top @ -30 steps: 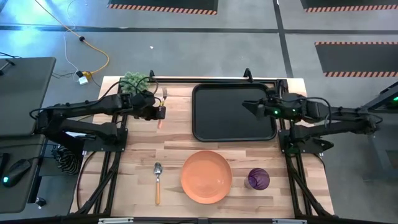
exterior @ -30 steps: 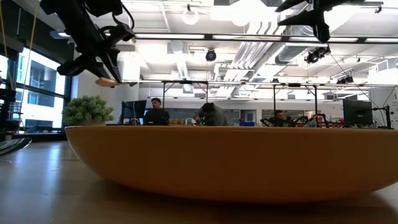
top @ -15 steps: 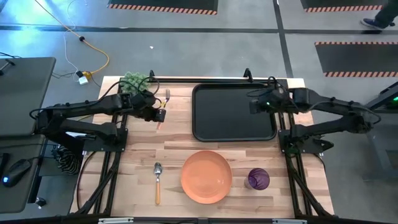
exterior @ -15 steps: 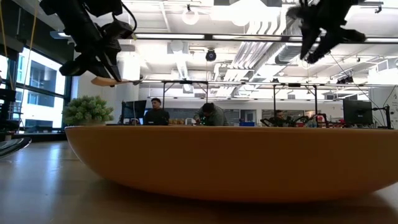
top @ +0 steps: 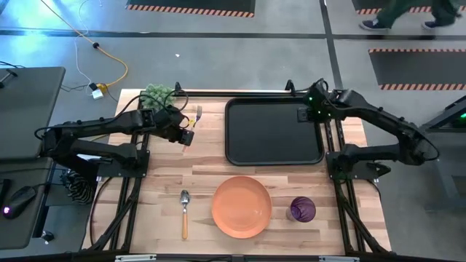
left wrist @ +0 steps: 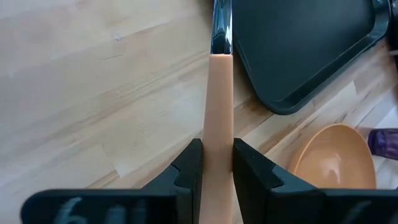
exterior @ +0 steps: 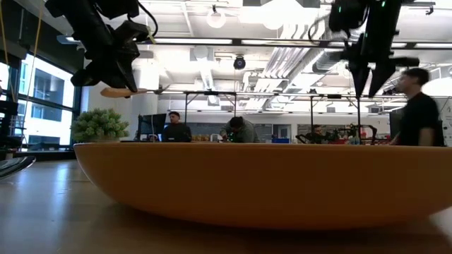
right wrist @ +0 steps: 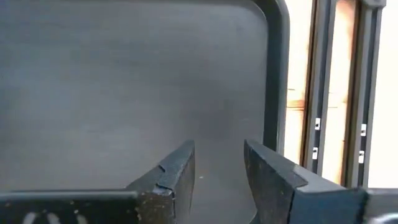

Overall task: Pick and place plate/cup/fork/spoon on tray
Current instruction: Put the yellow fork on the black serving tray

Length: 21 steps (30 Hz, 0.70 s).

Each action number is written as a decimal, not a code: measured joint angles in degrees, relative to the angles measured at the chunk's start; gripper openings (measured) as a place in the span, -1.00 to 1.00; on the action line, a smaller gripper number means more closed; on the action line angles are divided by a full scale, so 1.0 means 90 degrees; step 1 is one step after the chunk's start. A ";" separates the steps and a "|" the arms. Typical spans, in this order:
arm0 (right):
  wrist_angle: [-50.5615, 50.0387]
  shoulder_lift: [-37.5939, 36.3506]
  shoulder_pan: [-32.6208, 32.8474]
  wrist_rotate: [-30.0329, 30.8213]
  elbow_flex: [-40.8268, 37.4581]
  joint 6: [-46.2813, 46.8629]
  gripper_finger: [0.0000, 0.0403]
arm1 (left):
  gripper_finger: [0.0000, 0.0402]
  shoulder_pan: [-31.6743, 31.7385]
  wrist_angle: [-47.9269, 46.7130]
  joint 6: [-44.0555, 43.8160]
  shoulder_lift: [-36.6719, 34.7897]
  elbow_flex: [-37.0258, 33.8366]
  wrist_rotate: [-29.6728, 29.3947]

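My left gripper (top: 186,136) is shut on the fork (top: 195,113), held clear above the bare wood left of the black tray (top: 273,149); the tines point to the far edge. My right gripper (top: 309,114) is open and empty, pointing down over the tray's far right corner (right wrist: 273,37). The orange plate (top: 242,206) rests on the table near the front edge. The purple cup (top: 302,209) stands to its right. The spoon (top: 185,212) lies to its left, bowl toward the far edge. My left gripper pinches the fork's wooden handle (left wrist: 219,124) between its two fingers (left wrist: 189,165), below the metal neck (left wrist: 221,31). The fingers come from above, slanting, and lie across the handle. The fork is lifted clear of the table, and its handle end (exterior: 116,92) sticks out on the near side.
A green plant (top: 156,94) stands at the far left corner. A black frame rail (top: 233,92) runs along the far edge, and uprights (right wrist: 320,93) stand right of the tray. The plate's wall (exterior: 261,183) fills the low view. A person (exterior: 418,113) stands behind the table.
My right gripper has gone right and down above the tray's right side. It has tipped from pointing level toward the left edge to pointing down over the tray's far right corner. My left gripper keeps the fork lifted in about the same place.
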 joint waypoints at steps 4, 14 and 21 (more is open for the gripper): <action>0.0365 0.0251 -0.0683 -0.0417 -0.0495 -0.0566 -0.36 | -0.72 0.0000 -0.0002 0.0047 0.0000 0.0000 0.0069; 0.0887 0.0702 -0.1240 -0.0573 -0.1029 -0.1301 -0.36 | -0.72 0.0000 -0.0003 -0.0109 0.0000 0.0000 0.0079; 0.1028 0.1216 -0.1647 -0.0421 -0.1117 -0.1632 -0.36 | -0.72 0.0000 -0.0002 -0.0171 0.0000 0.0000 0.0076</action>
